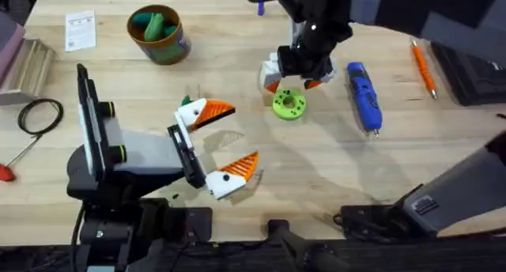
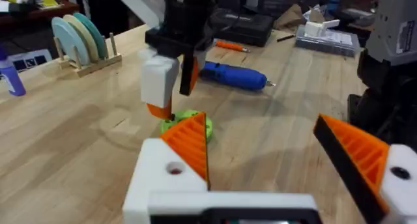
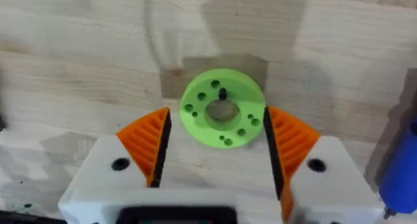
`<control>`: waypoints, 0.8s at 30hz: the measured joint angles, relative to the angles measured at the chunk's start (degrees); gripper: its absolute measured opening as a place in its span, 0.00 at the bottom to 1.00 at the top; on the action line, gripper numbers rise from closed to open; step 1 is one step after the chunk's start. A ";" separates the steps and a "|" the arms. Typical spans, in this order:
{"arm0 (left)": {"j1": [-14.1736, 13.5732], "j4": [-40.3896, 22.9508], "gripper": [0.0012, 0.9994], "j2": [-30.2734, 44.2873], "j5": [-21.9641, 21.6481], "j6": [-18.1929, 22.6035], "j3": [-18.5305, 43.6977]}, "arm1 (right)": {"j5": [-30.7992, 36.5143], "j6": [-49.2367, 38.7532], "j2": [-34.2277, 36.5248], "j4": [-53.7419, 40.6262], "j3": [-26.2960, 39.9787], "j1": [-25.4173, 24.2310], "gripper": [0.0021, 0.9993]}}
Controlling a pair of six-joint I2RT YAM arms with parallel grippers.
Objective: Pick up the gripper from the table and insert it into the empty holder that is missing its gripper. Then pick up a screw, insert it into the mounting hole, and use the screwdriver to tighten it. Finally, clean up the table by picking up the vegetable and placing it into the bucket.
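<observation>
I'm working over a pale wood-plank table (image 1: 332,169), with dark cases along its far edge and a plate rack (image 2: 81,45) at the side; the paper card's (image 1: 80,29) print is unreadable. My left gripper (image 1: 217,141) gapes wide, empty. My right gripper (image 3: 217,136) hangs open around the green disc (image 3: 221,108), the screwdriver (image 1: 364,96) just beside it, and the vegetable (image 1: 155,25) sits in the bucket (image 1: 162,49).

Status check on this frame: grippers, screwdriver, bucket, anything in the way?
Left gripper open, empty. Right gripper open over green disc. Screwdriver lying beside it. Vegetable in bucket. Nothing blocking.
</observation>
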 joint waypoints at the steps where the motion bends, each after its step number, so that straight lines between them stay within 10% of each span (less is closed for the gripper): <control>1: 0.00 0.00 0.99 -0.01 0.00 0.02 0.00 | 0.00 0.04 0.58 0.30 0.00 0.00 0.82; 24: 0.00 0.00 0.99 -0.01 0.00 0.09 0.00 | 2.40 0.42 5.62 2.09 0.00 -0.02 0.49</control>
